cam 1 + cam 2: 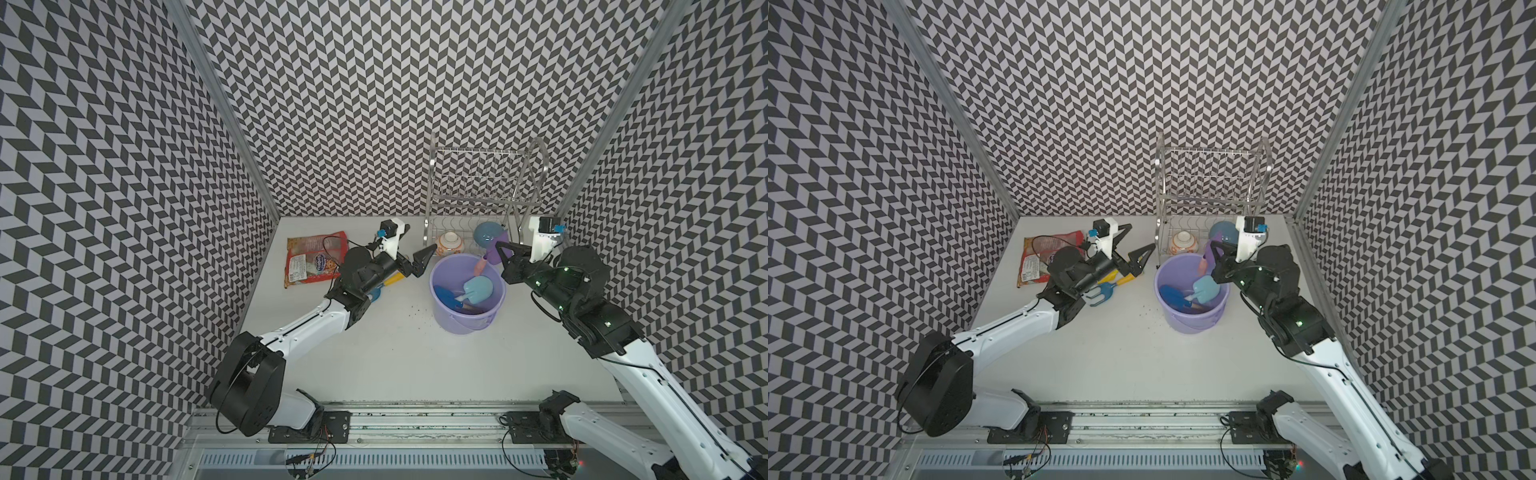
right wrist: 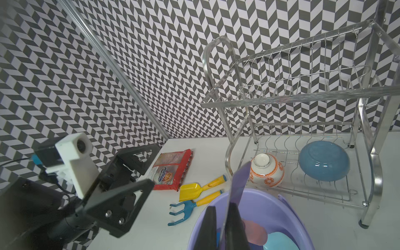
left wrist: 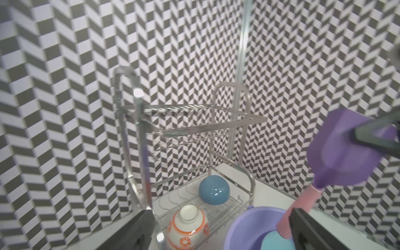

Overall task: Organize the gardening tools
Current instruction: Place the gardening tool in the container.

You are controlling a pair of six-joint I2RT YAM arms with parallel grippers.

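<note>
while my right gripper (image 2: 223, 208) pinches the purple plastic scoop (image 2: 238, 181) by its blade over the lavender plastic bucket (image 1: 469, 323), my left gripper (image 2: 154, 165) gapes wide near the yellow plastic scoop (image 2: 190, 190) and blue yellow-handled fork (image 2: 184, 208) lying on the white table (image 1: 374, 353).

Three walls (image 1: 353, 83) papered in a black-and-white chevron pattern close in the white worktop (image 1: 395, 365) along its far, left and right edges. Bare aluminium posts (image 1: 225, 108) run up the two far corners. A two-tier wire dish rack (image 1: 486, 183) stands at the far right corner. A metal rail (image 1: 415, 411) lines the near edge. The light is even and soft.
</note>
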